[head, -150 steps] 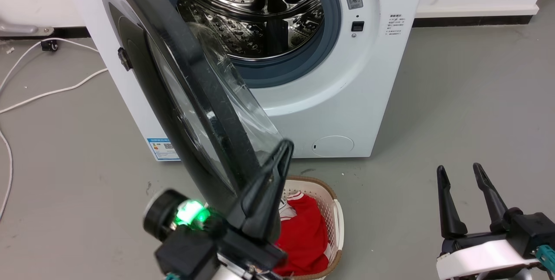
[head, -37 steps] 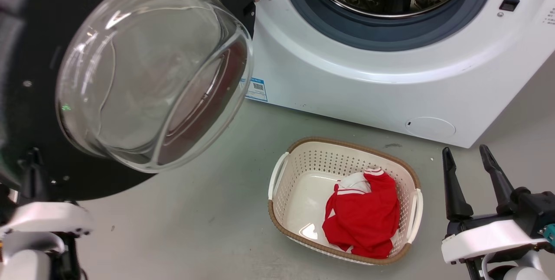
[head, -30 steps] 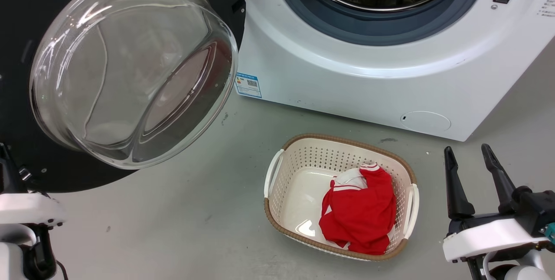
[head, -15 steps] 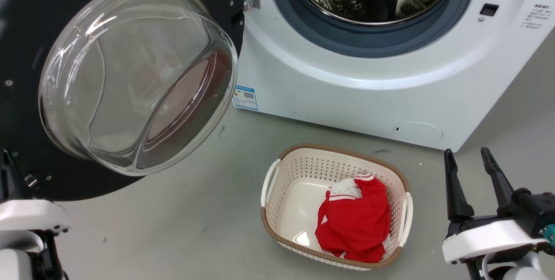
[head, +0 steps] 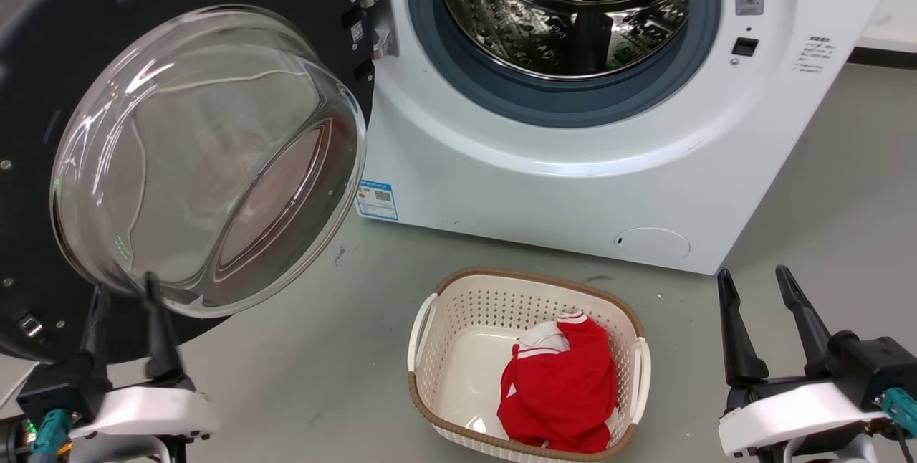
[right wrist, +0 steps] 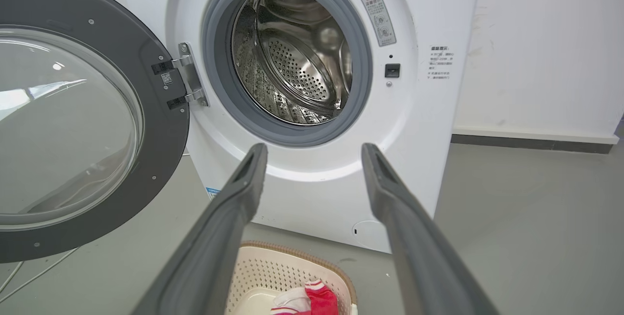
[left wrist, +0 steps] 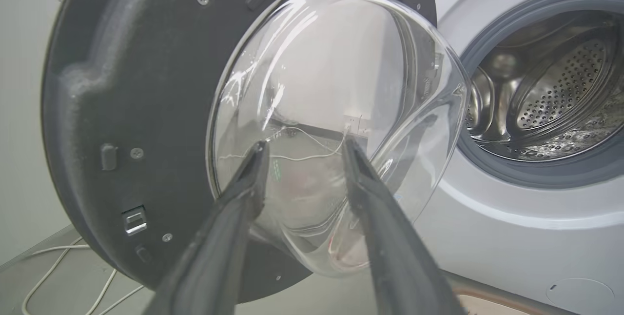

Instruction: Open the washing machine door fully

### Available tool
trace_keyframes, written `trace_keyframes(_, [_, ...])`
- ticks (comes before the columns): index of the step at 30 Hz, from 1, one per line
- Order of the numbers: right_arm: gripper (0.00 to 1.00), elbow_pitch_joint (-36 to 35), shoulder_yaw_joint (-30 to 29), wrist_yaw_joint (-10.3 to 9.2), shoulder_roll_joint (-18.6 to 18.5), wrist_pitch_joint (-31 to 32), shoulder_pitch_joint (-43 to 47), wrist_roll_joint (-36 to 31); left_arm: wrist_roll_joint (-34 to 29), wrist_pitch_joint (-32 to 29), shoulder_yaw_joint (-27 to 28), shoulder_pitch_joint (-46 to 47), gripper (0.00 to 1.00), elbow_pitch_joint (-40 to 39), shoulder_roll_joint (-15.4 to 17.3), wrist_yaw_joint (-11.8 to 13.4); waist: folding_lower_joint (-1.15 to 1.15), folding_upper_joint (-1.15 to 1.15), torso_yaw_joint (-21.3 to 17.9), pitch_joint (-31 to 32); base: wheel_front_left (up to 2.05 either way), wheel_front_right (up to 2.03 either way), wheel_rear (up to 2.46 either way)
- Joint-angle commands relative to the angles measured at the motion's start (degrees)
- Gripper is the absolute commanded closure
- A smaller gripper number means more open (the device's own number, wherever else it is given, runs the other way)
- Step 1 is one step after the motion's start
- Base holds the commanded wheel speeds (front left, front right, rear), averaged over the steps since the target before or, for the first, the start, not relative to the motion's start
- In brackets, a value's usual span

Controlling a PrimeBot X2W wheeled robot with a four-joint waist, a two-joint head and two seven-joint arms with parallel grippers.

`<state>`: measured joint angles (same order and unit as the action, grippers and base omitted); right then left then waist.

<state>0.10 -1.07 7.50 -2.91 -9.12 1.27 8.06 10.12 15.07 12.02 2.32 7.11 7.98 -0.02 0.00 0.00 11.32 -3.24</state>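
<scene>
1. Nearest, at 7 o'clock of the head view: left gripper (head: pixel 123 285). Points up toward the door with fingers wide apart and nothing between them. Overlaps the lower edge of the glass bowl there; in the left wrist view aims straight at that bowl, contact impossible to tell.
2. Equally near, at 5 o'clock: right gripper (head: pixel 753 273). Stands over bare floor (head: pixel 845 198) with fingers wide apart, gripping nothing, well apart from the door.
3. A little farther, at 6 o'clock between the two grippers: basket (head: pixel 418 330). Sits on the floor just in front of the machine and holds a red garment (head: pixel 559 391) with white trim in its right half.
4. Farther, from 8 to 11 o'clock: washing machine door (head: pixel 200 155). Hangs swung far out to the left of the opening, inner face and clear bulging bowl turned toward the robot, black rim all around. Joins the machine by a metal hinge (head: pixel 374 8) at 11 o'clock.
5. From 12 to 2 o'clock: white washing machine (head: pixel 544 183). Stands with its round opening fully uncovered, showing a grey-blue rubber ring (head: pixel 544 104) around a steel drum (head: pixel 566 18).
6. Farthest, at 3 o'clock of the right wrist view: white wall (right wrist: pixel 536 37) behind the machine.
</scene>
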Motion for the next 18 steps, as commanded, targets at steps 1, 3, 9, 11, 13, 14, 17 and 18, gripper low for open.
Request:
trace_keyframes(1, [0.0, -0.03, 0.02, -0.02, 0.07, -0.35, 0.16, 0.21, -0.18, 0.14, -0.07, -0.26, 0.0, -0.42, -0.12, -0.14, 0.0, 0.0, -0.4, 0.38, 0.0, 0.0, 0.0])
trace_keyframes(3, [0.0, -0.02, 0.13, -0.03, 0.08, -0.34, 0.51, 0.22, -0.84, 0.14, -1.24, -0.43, 0.0, -0.97, -0.56, -0.63, 0.0, 0.0, -0.95, 0.97, 0.0, 0.0, 0.0])
trace_keyframes(9, [0.0, -0.64, 0.51, -0.03, 0.07, -0.11, 0.88, -0.45, -2.42, 0.14, -4.33, 0.81, 0.0, -2.29, -1.12, -2.0, 0.0, 0.0, -3.75, 1.87, 0.0, 0.0, 0.0])
trace_keyframes(11, [0.0, -0.76, 0.58, -0.02, 0.07, -0.07, 0.57, -0.8, -2.7, 0.14, -5.51, 1.64, 0.0, -2.38, -1.38, -2.48, 0.0, 0.0, -5.07, 2.01, 0.0, 0.0, 0.0])
trace_keyframes(13, [0.0, -0.93, 0.48, -0.03, 0.07, 0.0, 0.09, -1.24, -3.12, 0.14, -7.01, 2.4, 0.0, -2.44, -1.77, -3.05, 0.0, 0.0, -6.35, 2.04, 0.0, 0.0, 0.0])
trace_keyframes(14, [0.0, -1.02, 0.63, -0.03, 0.07, 0.02, -0.22, -1.38, -3.21, 0.13, -7.51, 2.79, 0.0, -2.3, -1.99, -3.25, 0.0, 0.0, -7.05, 2.03, 0.0, 0.0, 0.0])
trace_keyframes(17, [0.0, -1.37, 0.48, -0.03, 0.08, 0.07, -0.87, -1.8, -3.61, 0.14, -9.53, 4.6, 0.0, -1.8, -2.29, -3.93, 0.0, 0.0, -8.8, 1.81, 0.0, 0.0, 0.0])
trace_keyframes(18, [0.0, -1.49, 0.45, -0.03, 0.08, 0.11, -1.03, -1.88, -3.75, 0.14, -10.18, 5.07, 0.0, -1.52, -2.47, -4.05, 0.0, 0.0, -9.28, 1.73, 0.0, 0.0, 0.0])
